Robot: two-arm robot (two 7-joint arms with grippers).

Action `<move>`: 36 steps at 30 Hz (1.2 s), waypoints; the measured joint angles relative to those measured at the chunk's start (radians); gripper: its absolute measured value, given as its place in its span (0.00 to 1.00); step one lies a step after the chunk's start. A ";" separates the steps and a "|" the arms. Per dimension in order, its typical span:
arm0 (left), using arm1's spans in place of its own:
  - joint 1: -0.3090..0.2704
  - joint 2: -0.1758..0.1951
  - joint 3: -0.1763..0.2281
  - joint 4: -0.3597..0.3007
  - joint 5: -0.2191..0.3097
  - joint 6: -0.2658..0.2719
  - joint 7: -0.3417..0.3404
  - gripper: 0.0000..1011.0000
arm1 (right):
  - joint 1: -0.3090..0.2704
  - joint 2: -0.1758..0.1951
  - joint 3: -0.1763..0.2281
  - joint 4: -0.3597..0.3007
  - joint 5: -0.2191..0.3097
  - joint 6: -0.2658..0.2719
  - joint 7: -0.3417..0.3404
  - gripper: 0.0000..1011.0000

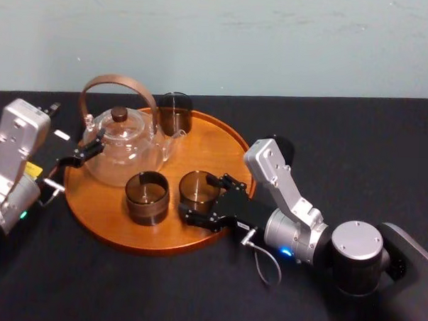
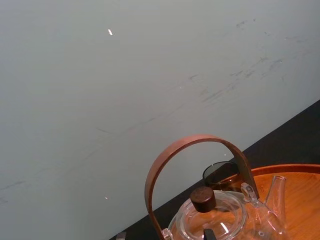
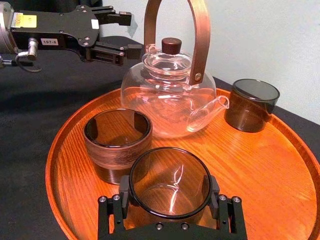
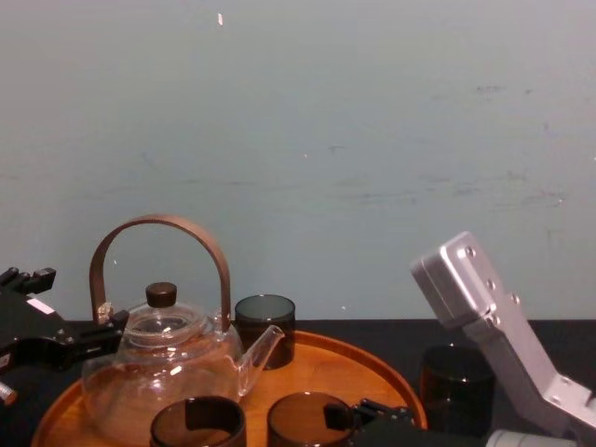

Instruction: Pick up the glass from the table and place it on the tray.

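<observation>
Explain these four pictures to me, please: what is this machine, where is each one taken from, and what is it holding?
It is a robot with two arms, each ending in a pincer. One picture looks down from its head, one looks forward from its chest, and one comes from a camera on each wrist. On the black table lies a round wooden tray carrying a glass teapot with a wooden handle and three smoked glasses. The right pincer is closed on the front glass, which stands on the tray beside another glass; the third glass stands behind the teapot. A fourth dark glass stands on the table right of the tray. The left pincer hangs open beside the teapot, holding nothing.
</observation>
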 joint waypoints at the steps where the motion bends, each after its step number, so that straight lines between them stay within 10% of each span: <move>1: 0.000 0.000 0.000 0.000 0.000 0.000 0.000 0.99 | 0.000 0.000 0.000 0.000 0.000 0.000 0.000 0.90; 36: 0.000 0.000 0.000 0.000 0.000 0.000 0.000 0.99 | -0.029 0.033 0.013 -0.078 0.019 -0.009 0.009 0.99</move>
